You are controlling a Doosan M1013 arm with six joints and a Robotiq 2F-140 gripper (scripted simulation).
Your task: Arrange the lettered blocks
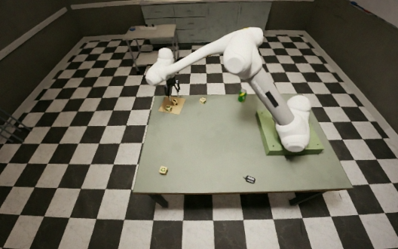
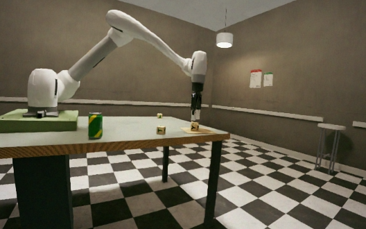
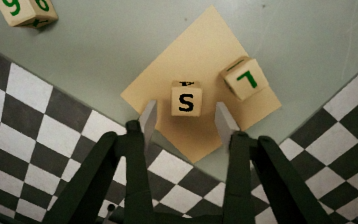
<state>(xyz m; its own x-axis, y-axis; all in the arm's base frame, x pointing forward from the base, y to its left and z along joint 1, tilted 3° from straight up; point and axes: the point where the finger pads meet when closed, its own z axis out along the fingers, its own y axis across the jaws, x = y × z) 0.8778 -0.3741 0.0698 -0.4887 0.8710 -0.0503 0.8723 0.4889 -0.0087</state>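
While the surface (image 1: 226, 143) carries everything, the tan mat (image 3: 200, 60) at its corner holds two small cubes: the S block (image 3: 186, 98), with the L block (image 3: 246, 79) just beside it. The end effector (image 3: 186, 120) hangs half open and empty above the S block, fingers either side. The block looks rigid and light, best pinched across opposite flat faces.

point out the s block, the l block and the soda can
s block (image 3: 186, 101), wrist view, on its top face with the letter
l block (image 3: 247, 80), wrist view, on its lettered top face
soda can (image 2: 95, 125), exterior view, on its striped side
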